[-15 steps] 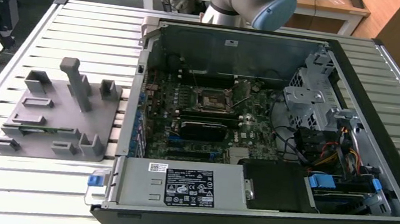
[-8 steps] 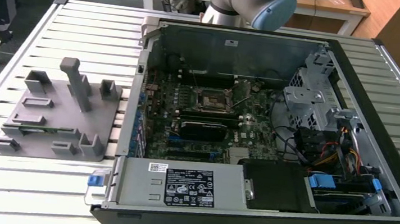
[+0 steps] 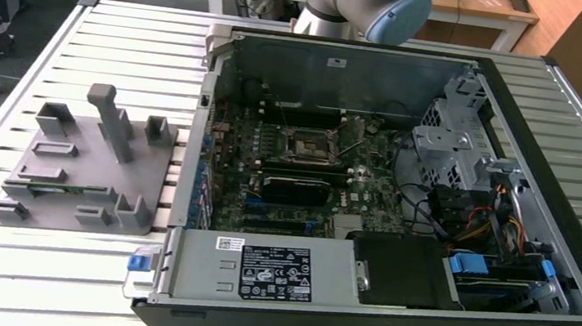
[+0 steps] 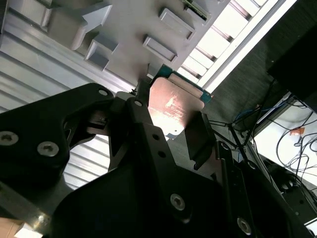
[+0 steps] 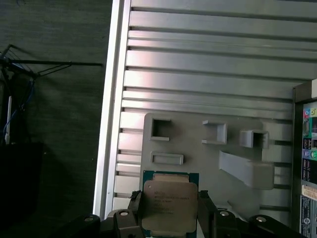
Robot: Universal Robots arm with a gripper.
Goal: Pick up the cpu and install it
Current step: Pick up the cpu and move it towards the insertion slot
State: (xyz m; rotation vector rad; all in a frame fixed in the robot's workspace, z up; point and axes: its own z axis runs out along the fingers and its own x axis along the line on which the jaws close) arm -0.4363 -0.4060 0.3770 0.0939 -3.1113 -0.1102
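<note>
The cpu [image 5: 167, 206] is a flat square chip with a silvery metal top and a thin green rim. My gripper [image 5: 171, 214] is shut on it, one black finger [image 5: 134, 210] on each side. In the second wrist view the cpu [image 4: 173, 105] sits between the same fingers [image 4: 144, 121] of the gripper [image 4: 171, 130], its metal face catching the light. It hangs well above the grey fixture plate [image 5: 198, 148]. The black-and-metal socket frame [image 3: 306, 146] lies in the middle of the motherboard inside the open computer case [image 3: 551, 193].
The grey fixture plate [image 3: 87, 169] with raised holders rests on the slatted metal table [image 3: 130, 38] at the exterior view's left, and a green memory stick [image 3: 48, 183] lies on it. The arm [image 3: 364, 3] rises behind the case. Drive cage, cables and power supply [image 3: 278, 273] crowd the case.
</note>
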